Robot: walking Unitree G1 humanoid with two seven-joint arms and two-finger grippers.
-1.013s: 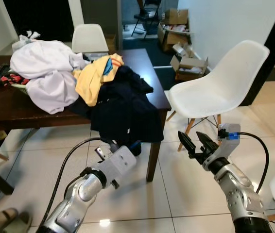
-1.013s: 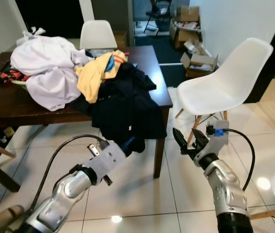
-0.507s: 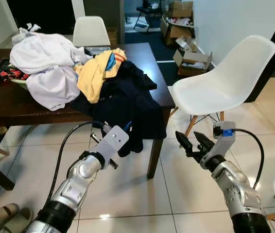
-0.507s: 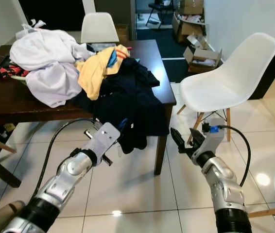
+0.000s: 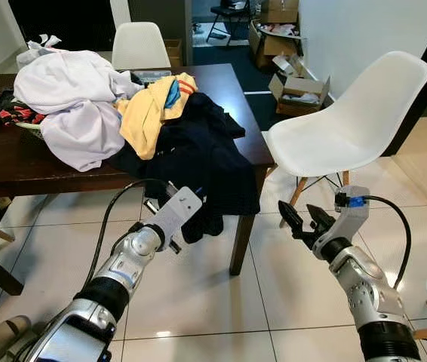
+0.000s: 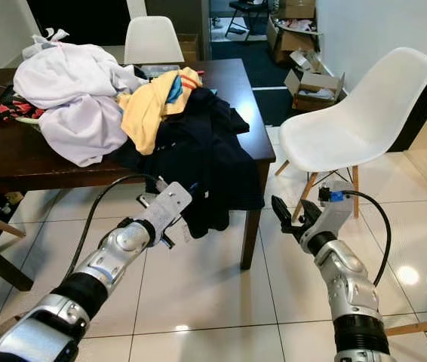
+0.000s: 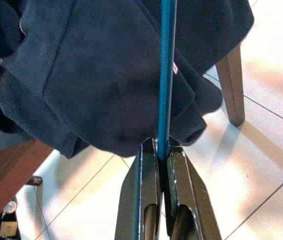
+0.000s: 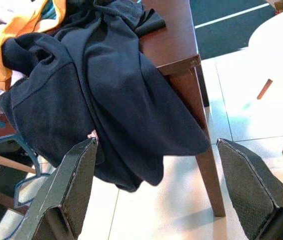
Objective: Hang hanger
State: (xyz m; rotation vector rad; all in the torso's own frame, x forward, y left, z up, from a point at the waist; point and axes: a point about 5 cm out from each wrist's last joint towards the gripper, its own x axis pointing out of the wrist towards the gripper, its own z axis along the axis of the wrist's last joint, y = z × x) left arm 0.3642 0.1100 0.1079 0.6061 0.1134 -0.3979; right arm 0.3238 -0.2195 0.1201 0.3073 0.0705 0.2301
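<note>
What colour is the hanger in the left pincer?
Blue hanger, clearest in the left wrist view.

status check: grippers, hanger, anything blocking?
Left gripper shut on blue hanger, below the table edge. Right gripper open, empty. Dark garment draped off the table, right against the hanger.
</note>
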